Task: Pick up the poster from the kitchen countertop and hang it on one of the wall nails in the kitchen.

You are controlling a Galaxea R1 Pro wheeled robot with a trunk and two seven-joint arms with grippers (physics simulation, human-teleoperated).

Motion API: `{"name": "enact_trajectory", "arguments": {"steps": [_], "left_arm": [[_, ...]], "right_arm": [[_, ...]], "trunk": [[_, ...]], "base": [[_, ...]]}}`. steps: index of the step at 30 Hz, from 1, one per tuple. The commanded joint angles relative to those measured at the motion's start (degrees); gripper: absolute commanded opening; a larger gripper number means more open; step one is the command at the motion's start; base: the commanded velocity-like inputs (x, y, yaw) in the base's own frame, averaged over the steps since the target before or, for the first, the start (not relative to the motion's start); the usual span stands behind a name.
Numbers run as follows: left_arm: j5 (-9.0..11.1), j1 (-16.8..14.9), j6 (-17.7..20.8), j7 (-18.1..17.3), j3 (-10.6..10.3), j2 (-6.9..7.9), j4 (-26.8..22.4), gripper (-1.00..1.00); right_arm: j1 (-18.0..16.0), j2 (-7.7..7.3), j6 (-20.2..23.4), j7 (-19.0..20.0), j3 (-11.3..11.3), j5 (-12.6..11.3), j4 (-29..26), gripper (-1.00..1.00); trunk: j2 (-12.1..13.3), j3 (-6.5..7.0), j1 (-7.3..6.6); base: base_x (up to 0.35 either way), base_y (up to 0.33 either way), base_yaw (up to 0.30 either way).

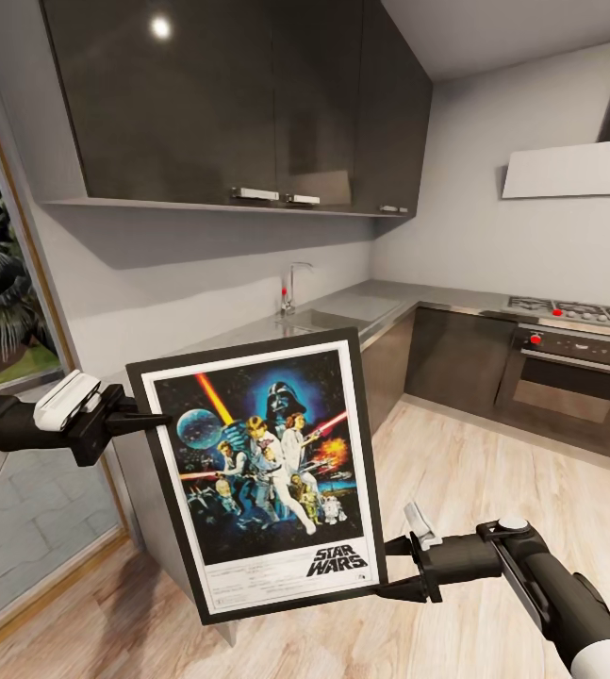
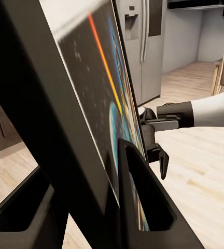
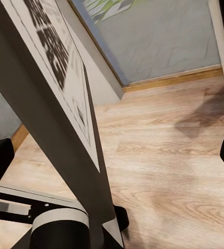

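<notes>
Robot body: two arms in black and white, each ending in a matte black two-finger gripper.

Left arm [image 1: 22,420]: black tubular forearm; white rounded block housing on the wrist; white shell at the near edge of the head view; left gripper [image 1: 149,418] with slim black tapering fingers; in the left wrist view its fingers [image 2: 143,202] are thick, angular, hollow-framed black wedges. Right arm [image 1: 568,599]: black tubular forearm widening into a white shell at the near end; black wrist collar bearing a round white cap and a small light grey bracket; right gripper [image 1: 394,575] in angular black; white forearm sleeve with black wrist block in the left wrist view.
</notes>
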Motion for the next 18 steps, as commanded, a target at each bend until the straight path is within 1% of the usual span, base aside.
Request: {"name": "enact_trajectory", "arguments": {"steps": [1,18], "left_arm": [[0.0,0.0,0.5,-0.2,0.0,0.02,0.0,-1.0],[0.0,0.0,0.5,-0.2,0.0,0.08,0.0,-1.0]], "right_arm": [[0.0,-0.06,0.6,0.1,0.1,-0.2,0.0,1.0],[0.0,-0.06,0.6,0.1,0.1,-0.2,0.0,1.0]], "trunk": [[0.0,-0.07,0.0],[0.0,-0.07,0.0]], "base": [[0.0,0.0,0.0],[0.0,0.0,0.0]]}}
